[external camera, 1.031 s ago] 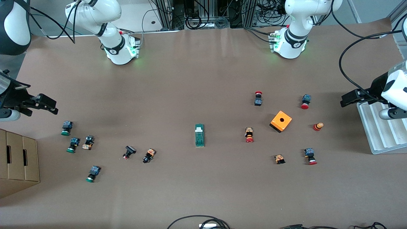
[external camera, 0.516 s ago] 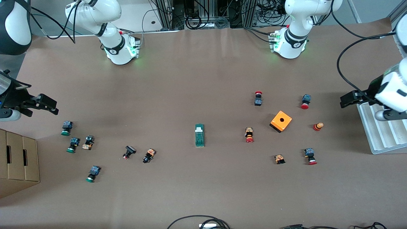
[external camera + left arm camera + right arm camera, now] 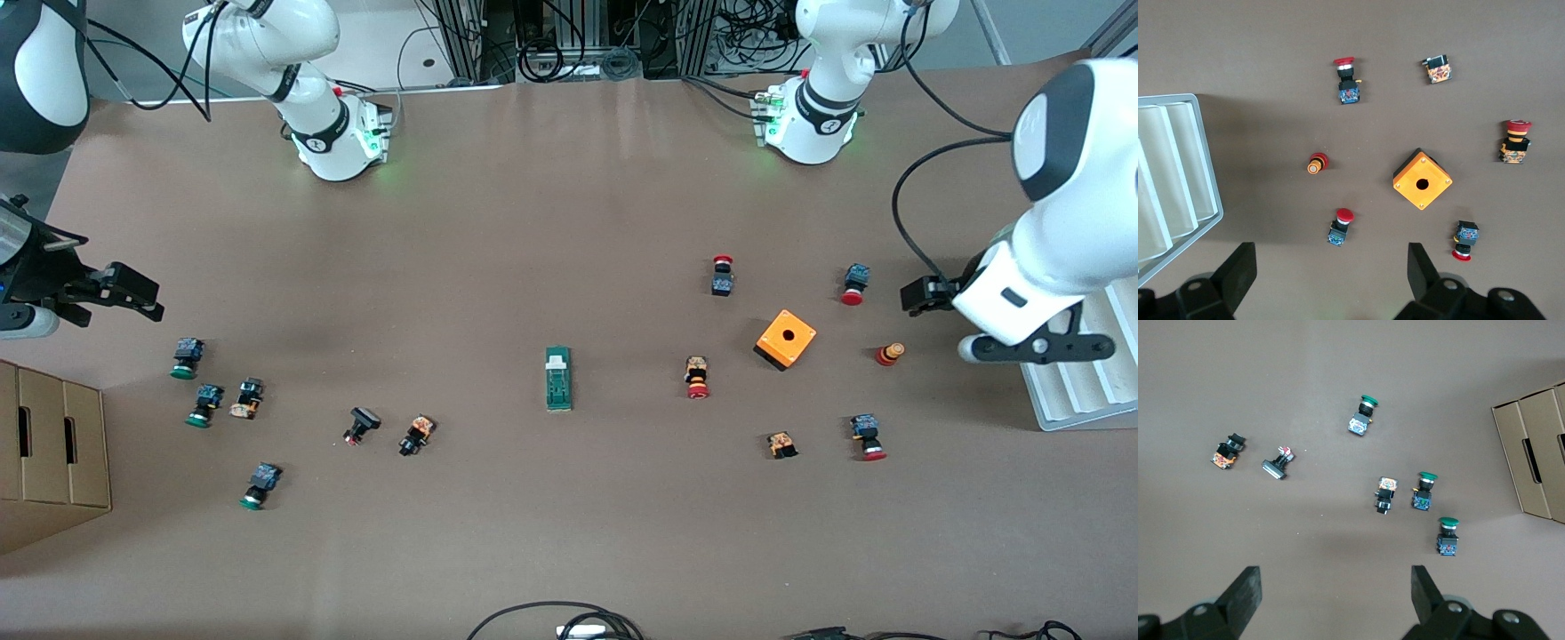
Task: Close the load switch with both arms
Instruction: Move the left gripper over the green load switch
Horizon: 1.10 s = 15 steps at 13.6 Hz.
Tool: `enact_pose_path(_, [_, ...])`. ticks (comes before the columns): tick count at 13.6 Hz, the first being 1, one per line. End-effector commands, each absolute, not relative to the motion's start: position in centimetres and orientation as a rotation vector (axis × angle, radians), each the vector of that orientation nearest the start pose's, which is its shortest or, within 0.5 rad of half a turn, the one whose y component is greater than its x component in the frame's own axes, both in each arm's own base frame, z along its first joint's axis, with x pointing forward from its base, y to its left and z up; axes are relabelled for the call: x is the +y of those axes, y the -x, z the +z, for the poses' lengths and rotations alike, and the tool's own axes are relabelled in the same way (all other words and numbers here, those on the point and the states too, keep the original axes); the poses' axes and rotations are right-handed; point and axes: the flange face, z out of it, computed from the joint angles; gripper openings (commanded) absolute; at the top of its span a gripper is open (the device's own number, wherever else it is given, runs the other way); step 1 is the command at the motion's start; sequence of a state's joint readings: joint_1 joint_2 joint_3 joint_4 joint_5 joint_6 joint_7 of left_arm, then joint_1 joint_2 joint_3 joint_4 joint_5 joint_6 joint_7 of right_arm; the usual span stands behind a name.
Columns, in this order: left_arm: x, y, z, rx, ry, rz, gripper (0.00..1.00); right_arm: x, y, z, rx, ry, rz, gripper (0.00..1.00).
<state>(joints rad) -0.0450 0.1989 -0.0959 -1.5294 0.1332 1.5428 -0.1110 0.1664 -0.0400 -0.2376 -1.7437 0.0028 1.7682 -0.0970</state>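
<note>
The load switch (image 3: 558, 379), a narrow green block with a white tab at its end toward the robot bases, lies flat at the middle of the table. It does not show in either wrist view. My left gripper (image 3: 920, 293) is open and empty, up over the table between the white tray and a red-capped pushbutton (image 3: 854, 284); in the left wrist view (image 3: 1331, 267) its jaws stand wide apart. My right gripper (image 3: 133, 298) is open and empty over the right arm's end of the table, its jaws wide apart in the right wrist view (image 3: 1335, 587).
An orange square box with a hole (image 3: 786, 339) and several red-capped pushbuttons lie toward the left arm's end. A white tray (image 3: 1080, 382) stands at that edge. Green-capped pushbuttons (image 3: 186, 357) and a cardboard box (image 3: 49, 444) are at the right arm's end.
My left arm has swung from over the white tray in toward the table, its gripper now beside the red-capped pushbutton. The right arm has not moved.
</note>
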Motion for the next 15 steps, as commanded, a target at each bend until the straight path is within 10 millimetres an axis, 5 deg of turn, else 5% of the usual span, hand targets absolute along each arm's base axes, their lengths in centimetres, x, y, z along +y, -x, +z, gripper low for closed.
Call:
enact_pose_path(1, [-6.9,-60.3,51.8,0.093,2.983,0.287,1.0,-4.2,-55.5,58.8,-0.053,3.137,-0.126,1.0])
enact_pose_path(5, [-9.6,-61.2,52.0,0.157,3.0,0.2,1.0,-4.2,-55.5,58.8,-0.053,3.137,-0.126,1.0])
enact_pose_path(9, [-18.0,-59.6,50.0,0.337,2.952,0.209,1.0,-4.2,-55.5,58.8,-0.053,3.137,-0.126,1.0])
enact_pose_path(12, [-23.1,-58.5,49.2,0.254,2.957,0.157,1.0,-4.2,-55.5,58.8,-0.053,3.137,-0.126,1.0])
enact_pose_path(15, [-26.7,-57.0,46.8,0.275,2.865,0.082,1.0,-4.2,-55.5,58.7,-0.053,3.137,-0.124,1.0])
